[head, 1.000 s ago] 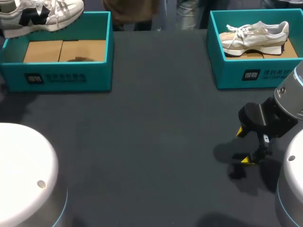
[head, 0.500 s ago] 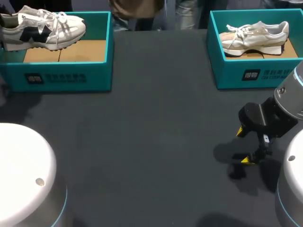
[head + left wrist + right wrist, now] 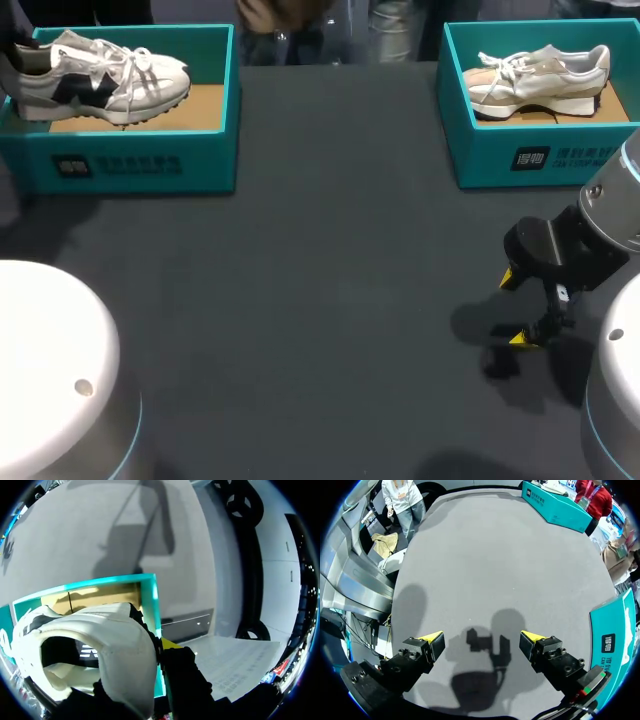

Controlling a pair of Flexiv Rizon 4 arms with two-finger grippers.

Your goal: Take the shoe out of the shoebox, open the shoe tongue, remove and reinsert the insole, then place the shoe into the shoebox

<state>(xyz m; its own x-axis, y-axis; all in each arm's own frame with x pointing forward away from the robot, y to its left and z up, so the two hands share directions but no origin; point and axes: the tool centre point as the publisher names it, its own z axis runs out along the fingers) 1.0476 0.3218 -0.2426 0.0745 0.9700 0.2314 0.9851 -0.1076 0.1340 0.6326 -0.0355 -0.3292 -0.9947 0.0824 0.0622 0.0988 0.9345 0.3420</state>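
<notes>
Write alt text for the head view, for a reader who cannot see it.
Two open teal shoeboxes stand at the far side of a dark table. The left gripper holds a white sneaker with black markings over the left shoebox, and the right shoebox has a cream sneaker. At the near right, the right gripper hangs open just above the table.

There are two open teal cardboard shoeboxes on one dark grey table point(image 3: 340, 300): a left shoebox point(image 3: 130, 165) and a right shoebox point(image 3: 540, 160). There are two lace-up sneakers, one to each box: a white sneaker with dark side patches point(image 3: 100, 80) at the left shoebox and a cream and beige sneaker point(image 3: 540, 75) in the right shoebox.
</notes>
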